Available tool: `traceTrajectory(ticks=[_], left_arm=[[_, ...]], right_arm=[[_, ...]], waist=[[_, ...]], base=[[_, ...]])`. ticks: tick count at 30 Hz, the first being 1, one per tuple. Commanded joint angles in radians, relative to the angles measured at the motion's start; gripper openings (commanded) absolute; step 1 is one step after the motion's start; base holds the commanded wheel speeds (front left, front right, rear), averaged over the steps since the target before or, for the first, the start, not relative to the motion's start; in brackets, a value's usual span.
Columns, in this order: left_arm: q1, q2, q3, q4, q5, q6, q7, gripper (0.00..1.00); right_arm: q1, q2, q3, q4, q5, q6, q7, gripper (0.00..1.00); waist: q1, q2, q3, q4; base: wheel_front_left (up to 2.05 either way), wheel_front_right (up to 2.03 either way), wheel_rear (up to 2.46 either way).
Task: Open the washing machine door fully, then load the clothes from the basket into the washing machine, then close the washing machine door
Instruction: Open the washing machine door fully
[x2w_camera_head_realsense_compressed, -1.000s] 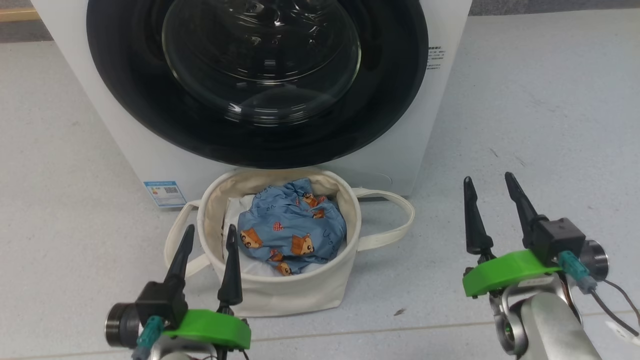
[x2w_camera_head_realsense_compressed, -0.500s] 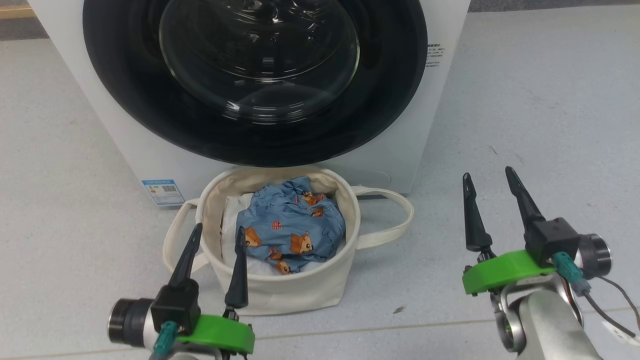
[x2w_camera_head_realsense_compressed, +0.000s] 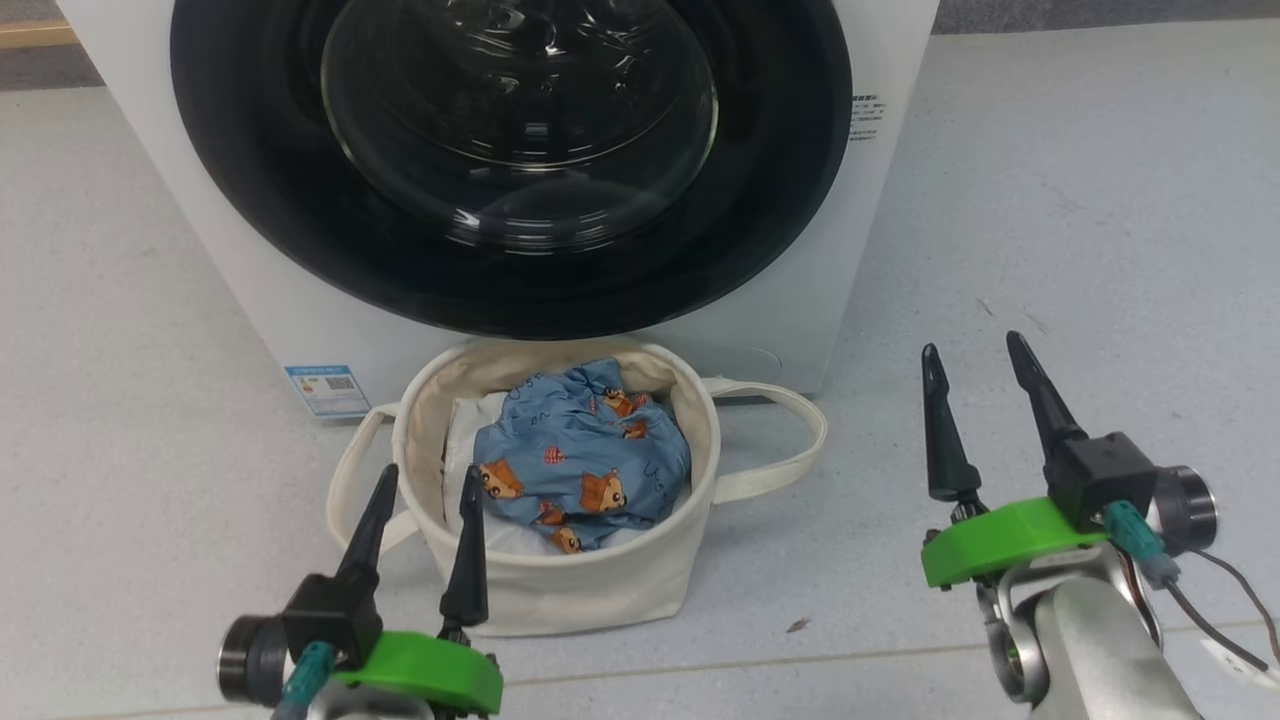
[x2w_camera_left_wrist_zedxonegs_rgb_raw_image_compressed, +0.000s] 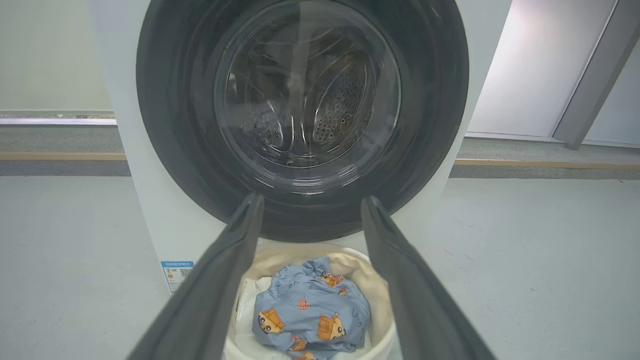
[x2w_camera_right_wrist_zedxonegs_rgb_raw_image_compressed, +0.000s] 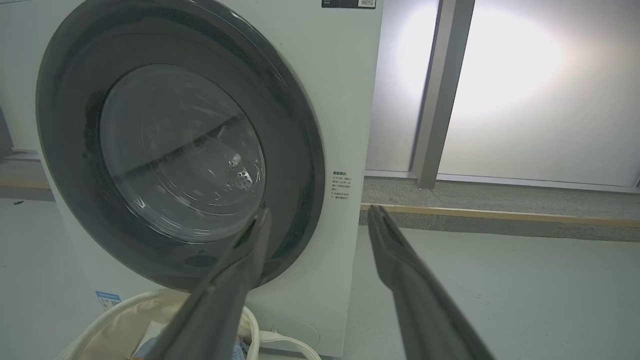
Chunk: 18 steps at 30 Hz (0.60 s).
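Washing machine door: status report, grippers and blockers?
Open, empty: left gripper, right gripper. Shut: washing machine door. In basket: clothes. Basket low before door, may obstruct swing.

Even, bright indoor light; soft shadows. Glare streaks the washing machine door (x2w_camera_head_realsense_compressed: 510, 160) glass. Wrist views bend at edges; near fingers blurred.

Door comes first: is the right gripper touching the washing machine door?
Apart. Head view shows the right gripper over floor, well right of the washing machine door.
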Motion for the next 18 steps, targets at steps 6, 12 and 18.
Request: traceTrajectory(ticks=[6, 12, 18], left_arm=[[-0.049, 0.0, 0.012, 0.005, 0.013, 0.007, -0.012, 1.0], [-0.058, 0.0, 0.006, 0.019, 0.025, 0.029, -0.012, 1.0], [-0.06, 0.0, 0.011, 0.027, 0.01, 0.037, -0.012, 1.0]], right_arm=[[-0.025, 0.01, 0.028, -0.024, 0.019, 0.0, -0.013, 1.0], [-0.036, 0.01, 0.034, -0.019, 0.02, 0.0, -0.013, 1.0], [-0.037, 0.01, 0.038, -0.015, 0.026, 0.0, -0.013, 1.0]], waist=[[-0.0001, 0.0, 0.0, 0.004], [-0.0001, 0.0, 0.01, 0.003], [-0.0001, 0.0, 0.013, 0.004]], base=[[0.2, -0.05, -0.16], [0.86, 0.16, -1.02], [1.32, 0.61, -1.93]])
